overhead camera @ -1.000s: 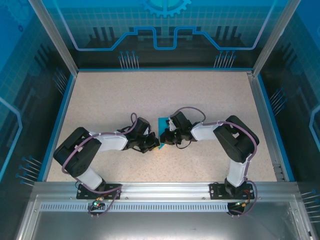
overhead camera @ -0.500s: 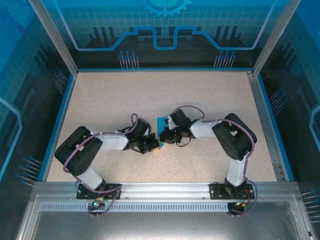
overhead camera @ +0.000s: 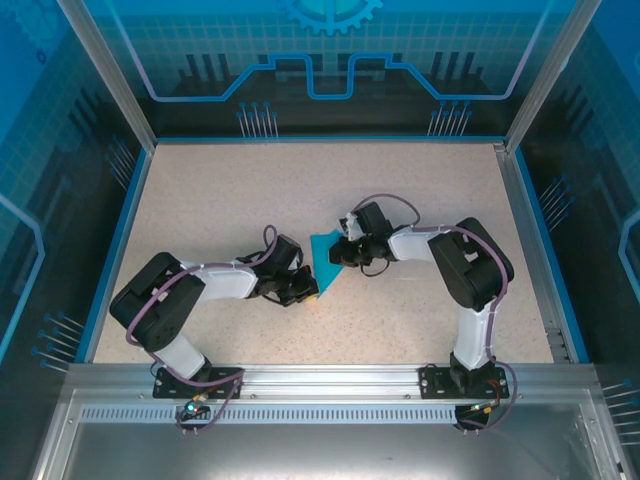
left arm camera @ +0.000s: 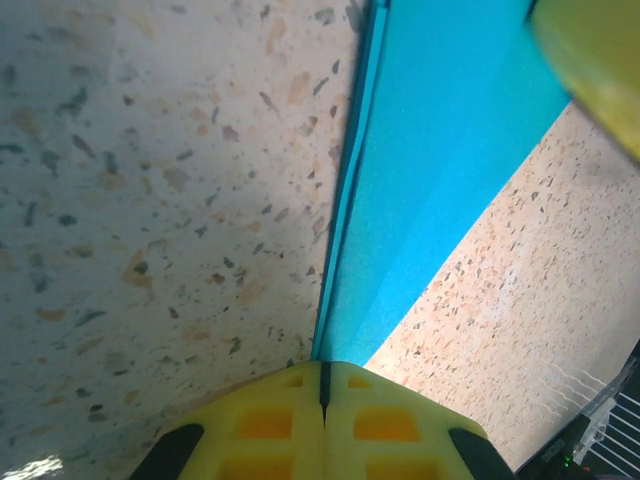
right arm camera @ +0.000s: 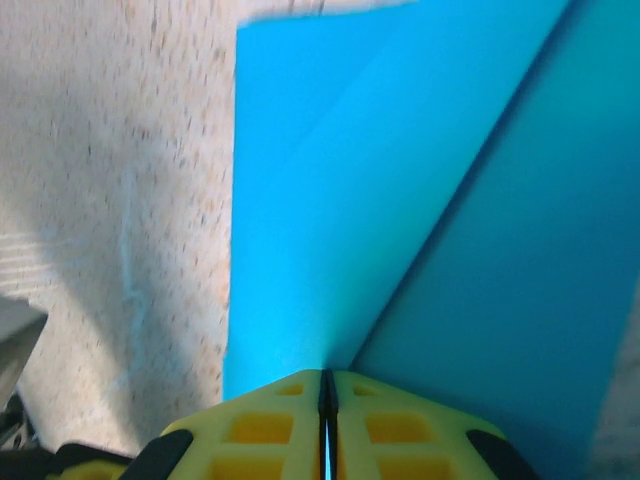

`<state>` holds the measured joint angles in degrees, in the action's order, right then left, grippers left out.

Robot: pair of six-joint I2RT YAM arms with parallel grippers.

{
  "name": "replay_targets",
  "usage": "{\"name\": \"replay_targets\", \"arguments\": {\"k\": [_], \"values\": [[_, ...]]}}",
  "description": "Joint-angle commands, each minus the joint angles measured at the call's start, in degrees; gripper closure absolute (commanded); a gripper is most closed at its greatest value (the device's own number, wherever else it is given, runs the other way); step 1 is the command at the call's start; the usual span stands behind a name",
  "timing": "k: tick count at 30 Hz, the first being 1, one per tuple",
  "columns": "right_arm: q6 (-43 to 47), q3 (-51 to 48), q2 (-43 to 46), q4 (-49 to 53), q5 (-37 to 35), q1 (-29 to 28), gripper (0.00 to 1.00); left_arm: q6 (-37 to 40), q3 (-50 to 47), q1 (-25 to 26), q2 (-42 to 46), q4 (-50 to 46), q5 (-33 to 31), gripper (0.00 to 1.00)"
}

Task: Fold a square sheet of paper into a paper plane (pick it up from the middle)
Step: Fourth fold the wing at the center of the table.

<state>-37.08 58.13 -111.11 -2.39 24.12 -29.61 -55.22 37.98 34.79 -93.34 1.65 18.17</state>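
Observation:
The teal-blue sheet of paper (overhead camera: 324, 262) lies creased between both grippers near the table's middle. My left gripper (overhead camera: 308, 292) is shut on its near lower corner; in the left wrist view the yellow fingertips (left arm camera: 322, 370) pinch the folded edge of the paper (left arm camera: 440, 150). My right gripper (overhead camera: 344, 254) is slightly open on the far right side; in the right wrist view its jaws (right arm camera: 326, 380) are on the paper (right arm camera: 330, 200) at a diagonal crease. A yellow finger (left arm camera: 595, 55) of the right gripper shows in the left wrist view. Whether the paper has a paper plane's shape I cannot tell.
The speckled beige tabletop (overhead camera: 300, 190) is ringed by a blue rim and glass walls (overhead camera: 130, 210). An aluminium rail (overhead camera: 330, 375) carrying both arm bases runs along the near edge. Open tabletop lies behind and to both sides of the grippers.
My right gripper has moved back and to the right, sliding over the paper so more of its teal surface shows. The left gripper has stayed put, still shut.

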Motion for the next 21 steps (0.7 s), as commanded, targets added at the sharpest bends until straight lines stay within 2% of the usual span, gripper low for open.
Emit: {"name": "replay_targets", "arguments": {"k": [1, 5, 10, 17, 21], "values": [[2.28, 1.81, -1.91, 1.59, -1.43, 0.12, 0.89, 2.03, -1.00, 0.30, -1.34, -10.96, -2.97, 1.00], [1.36, 0.71, -1.63, 1.73, -0.77, -1.18, 0.89, 2.91, 0.11, 0.36, 2.10, -9.30, -2.65, 1.00], [-0.86, -1.74, 3.13, 2.07, -1.16, -2.79, 0.90, 3.23, 1.38, 0.25, 6.79, -6.84, -2.93, 0.99], [-2.55, -2.88, 5.74, 3.47, -2.45, -4.56, 0.90, 1.11, 1.57, 0.07, 5.99, -0.19, -2.11, 0.97], [-2.30, -2.98, 6.37, 1.67, -0.49, -4.74, 0.90, 1.01, 2.34, 0.02, 4.54, 1.07, -2.00, 0.97]]}}
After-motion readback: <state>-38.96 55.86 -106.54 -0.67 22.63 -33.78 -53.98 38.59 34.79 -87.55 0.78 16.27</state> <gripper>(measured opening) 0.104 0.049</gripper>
